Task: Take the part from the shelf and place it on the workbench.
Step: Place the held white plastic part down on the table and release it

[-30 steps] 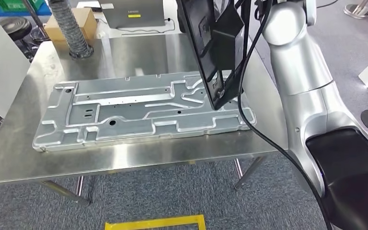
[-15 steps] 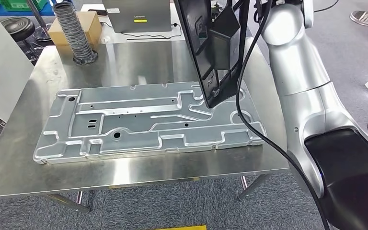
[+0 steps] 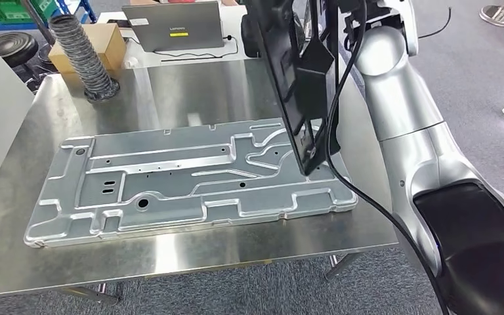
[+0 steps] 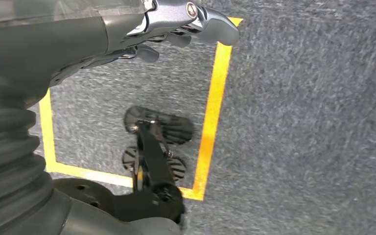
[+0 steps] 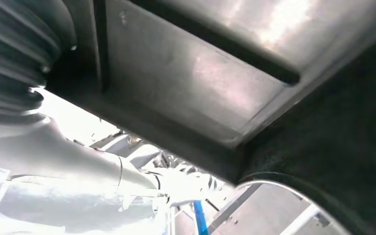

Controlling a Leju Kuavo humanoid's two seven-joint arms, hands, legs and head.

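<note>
Hanging upright as a black part (image 3: 296,79) over the workbench (image 3: 190,85), lower corner just above the stamped metal panel (image 3: 184,177) near its right end, gripped by the right hand (image 5: 54,161), left hand (image 4: 176,22) dangling unladen, fingers loosely curled, over carpet with yellow tape (image 4: 215,98).

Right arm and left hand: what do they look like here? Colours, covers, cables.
Right arm: rounded silver shells, a glossy black section nearest the camera, a black cable hanging alongside. Left hand: grey ribbed cover at the wrist, smooth grey shell, silver metal finger links with a round screw head.
</note>
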